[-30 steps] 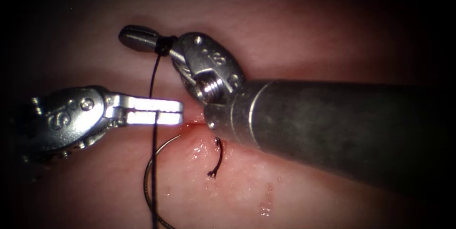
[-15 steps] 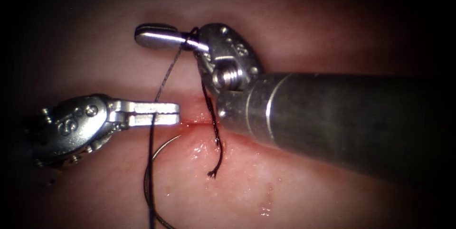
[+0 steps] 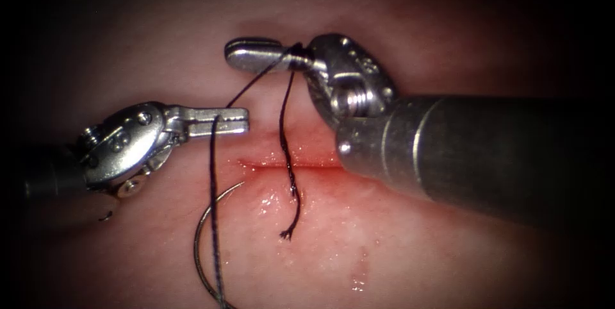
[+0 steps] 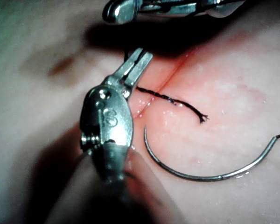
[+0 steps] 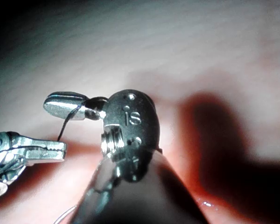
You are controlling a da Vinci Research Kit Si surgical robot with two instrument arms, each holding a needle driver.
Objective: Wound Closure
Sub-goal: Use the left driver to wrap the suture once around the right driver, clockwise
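1. Pale tissue (image 3: 416, 264) carries a reddened cut (image 3: 288, 167).
2. Left tool (image 3: 218, 122): jaws closed on thread (image 3: 213, 219).
3. Right tool (image 3: 256, 54): jaws closed, thread wrapped around them.
4. Needle (image 3: 200, 251) lies free on the near-left tissue.

The endoscope looks down on the cut (image 3: 288, 165) from above and in front, close in, with the left end effector (image 3: 240, 121) at the frame's left and the right end effector (image 3: 240, 54) entering from the right. The left wrist camera looks along its shaft, very close on its own end effector (image 4: 141, 59). The right wrist camera does likewise on its end effector (image 5: 53, 103). All three share both end effectors and the tissue (image 3: 384, 258) around the cut.
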